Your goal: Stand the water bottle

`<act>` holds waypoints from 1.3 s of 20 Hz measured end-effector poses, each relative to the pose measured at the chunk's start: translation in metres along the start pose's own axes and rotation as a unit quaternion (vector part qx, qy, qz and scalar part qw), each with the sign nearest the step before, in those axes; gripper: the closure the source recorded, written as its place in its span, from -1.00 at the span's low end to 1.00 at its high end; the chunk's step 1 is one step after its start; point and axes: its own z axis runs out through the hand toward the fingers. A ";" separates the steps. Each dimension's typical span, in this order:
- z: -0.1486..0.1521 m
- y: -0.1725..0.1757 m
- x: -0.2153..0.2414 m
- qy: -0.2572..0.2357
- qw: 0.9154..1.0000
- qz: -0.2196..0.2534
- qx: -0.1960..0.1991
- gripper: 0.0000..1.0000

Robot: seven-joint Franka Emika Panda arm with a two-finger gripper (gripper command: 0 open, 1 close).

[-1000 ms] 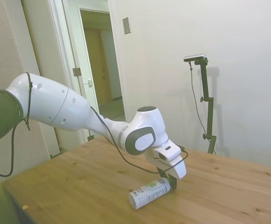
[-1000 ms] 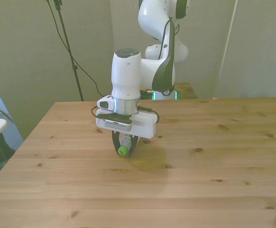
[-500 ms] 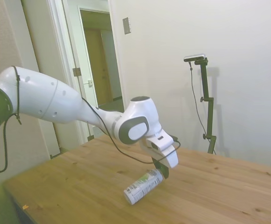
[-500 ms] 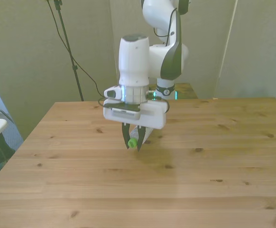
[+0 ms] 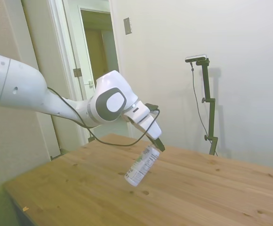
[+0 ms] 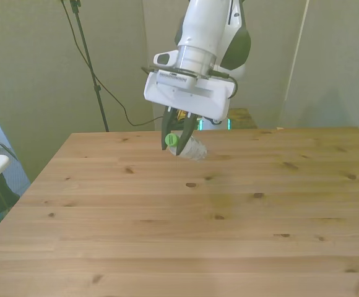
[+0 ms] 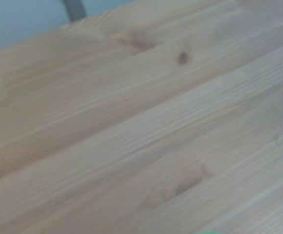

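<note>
The pincer (image 6: 174, 142) clamps the water bottle (image 5: 142, 165) at its green cap, body slanting below, seemingly clear of the counter (image 6: 167, 247); label print unreadable.

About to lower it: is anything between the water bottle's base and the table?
Nothing: in the side view the water bottle hangs tilted from the claw over bare table.
</note>
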 end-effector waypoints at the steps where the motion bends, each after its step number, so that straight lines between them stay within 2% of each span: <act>1: -0.014 0.007 -0.014 0.008 1.000 0.000 0.004 1.00; 4: -0.014 0.007 -0.017 0.020 1.000 -0.001 0.003 1.00; 8: -0.014 -0.002 -0.010 0.080 0.995 0.043 0.034 1.00; 12: -0.010 -0.017 0.003 0.156 0.982 0.076 0.071 1.00; 16: 0.001 -0.034 0.010 0.233 0.962 0.103 0.100 1.00; 19: 0.028 -0.042 0.001 0.279 0.946 0.120 0.108 1.00; 22: 0.062 -0.042 -0.018 0.298 0.941 0.126 0.104 1.00; 26: 0.078 -0.044 -0.023 0.312 0.935 0.132 0.107 1.00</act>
